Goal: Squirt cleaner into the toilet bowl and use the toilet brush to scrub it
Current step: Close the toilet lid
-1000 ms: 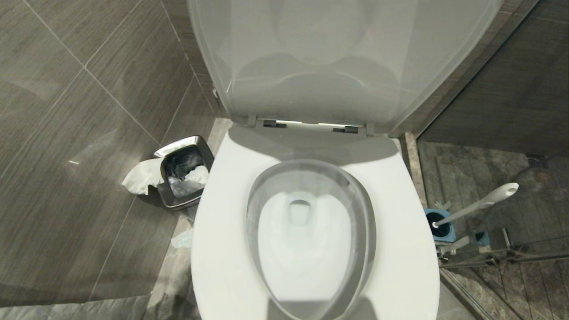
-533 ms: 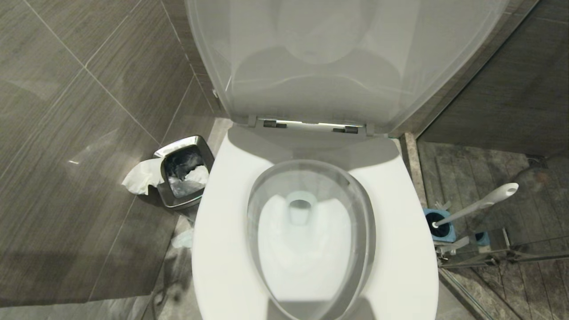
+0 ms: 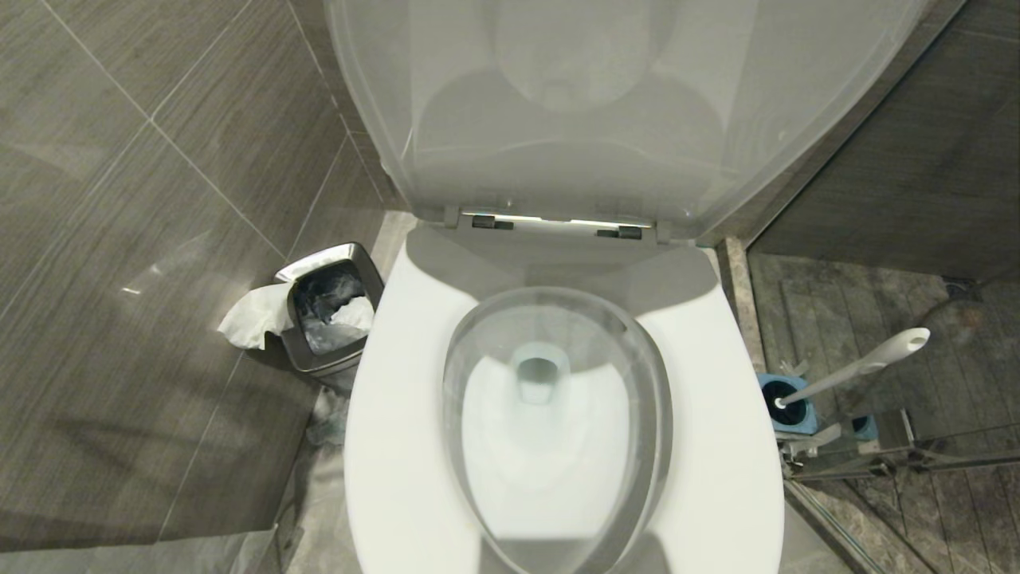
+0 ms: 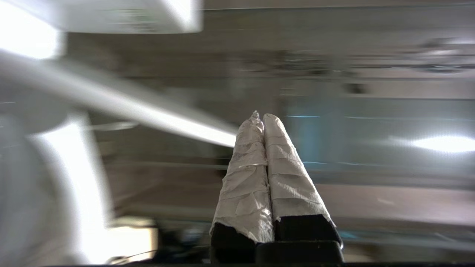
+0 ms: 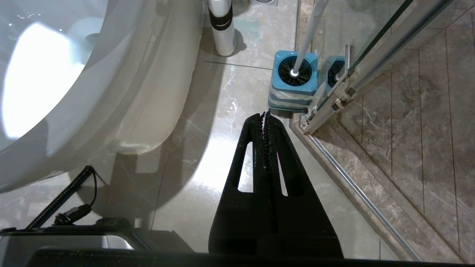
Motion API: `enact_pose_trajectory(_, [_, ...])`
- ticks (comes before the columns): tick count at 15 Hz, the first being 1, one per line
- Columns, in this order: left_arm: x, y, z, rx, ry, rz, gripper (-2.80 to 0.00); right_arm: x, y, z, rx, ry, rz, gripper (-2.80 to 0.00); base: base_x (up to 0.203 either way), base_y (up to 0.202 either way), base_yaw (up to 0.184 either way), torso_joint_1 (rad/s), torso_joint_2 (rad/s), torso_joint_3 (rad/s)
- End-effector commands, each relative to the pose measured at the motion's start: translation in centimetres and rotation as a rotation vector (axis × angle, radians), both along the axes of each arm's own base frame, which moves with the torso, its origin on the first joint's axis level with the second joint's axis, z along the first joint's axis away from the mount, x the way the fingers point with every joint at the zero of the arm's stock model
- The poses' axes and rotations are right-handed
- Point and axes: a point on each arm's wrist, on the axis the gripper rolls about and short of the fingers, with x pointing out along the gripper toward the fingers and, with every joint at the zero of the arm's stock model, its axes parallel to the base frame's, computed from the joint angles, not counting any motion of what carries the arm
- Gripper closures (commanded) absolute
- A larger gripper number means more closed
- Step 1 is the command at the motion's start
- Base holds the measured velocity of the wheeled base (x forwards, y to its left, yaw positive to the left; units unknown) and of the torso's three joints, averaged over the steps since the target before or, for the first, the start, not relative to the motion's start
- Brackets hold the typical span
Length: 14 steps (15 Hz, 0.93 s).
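Note:
The white toilet bowl (image 3: 709,446) fills the middle of the head view, lid raised, water in the basin. The toilet brush (image 3: 861,368) leans in its blue holder (image 3: 797,418) on the floor to the right. Neither gripper shows in the head view. My right gripper (image 5: 265,114) hangs shut and empty over the floor, short of the holder (image 5: 295,79), with the brush's handle (image 5: 310,29) rising from it and the bowl (image 5: 122,74) to one side. A white bottle with a black band (image 5: 221,26) stands by the toilet's foot. My left gripper (image 4: 261,115), fingers wrapped in white, is shut on nothing against a smeared background.
A small steel bin (image 3: 319,259) with tissue (image 3: 247,319) hanging over its edge stands left of the toilet by the tiled wall. A glass shower door with a metal frame (image 3: 876,462) runs just right of the brush holder. A coiled black cable (image 5: 63,198) lies on the floor.
The head view has shifted only slightly. A shadow has spread over the floor left of the toilet. The brush and bin have not moved.

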Motion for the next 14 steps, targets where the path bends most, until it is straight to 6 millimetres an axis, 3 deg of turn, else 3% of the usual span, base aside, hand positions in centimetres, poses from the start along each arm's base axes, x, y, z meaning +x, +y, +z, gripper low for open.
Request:
enact_pose_trajectory(1, [1.5,-1.1,-2.3,0.436,-0.385,0.139,0.00,0.0,0.0,0.0,0.001,0.001,0.000,0.00,0.000,0.000,0.000,0.000,0.00,0.000])
enact_pose_trajectory(3, [2.3,-1.4,-2.4,0.741,-0.704,0.284,0.00,0.0,0.0,0.0,0.001,0.001,0.000,0.00,0.000,0.000,0.000,0.000,0.00,0.000])
enact_pose_trajectory(5, [3.0,-1.9,-1.6,0.901,-0.879,0.458,0.00,0.0,0.0,0.0,0.001,0.001,0.000,0.00,0.000,0.000,0.000,0.000,0.00,0.000])
enact_pose_trajectory(10, [3.0,-2.0,-0.9,0.891,-0.957,0.518,0.00,0.0,0.0,0.0,0.001,0.001,0.000,0.00,0.000,0.000,0.000,0.000,0.00,0.000])
enact_pose_trajectory(14, [2.4,-3.3,-1.5,0.879,-0.953,0.406,0.00,0.0,0.0,0.0,0.001,0.001,-0.001,0.00,0.000,0.000,0.000,0.000,0.00,0.000])
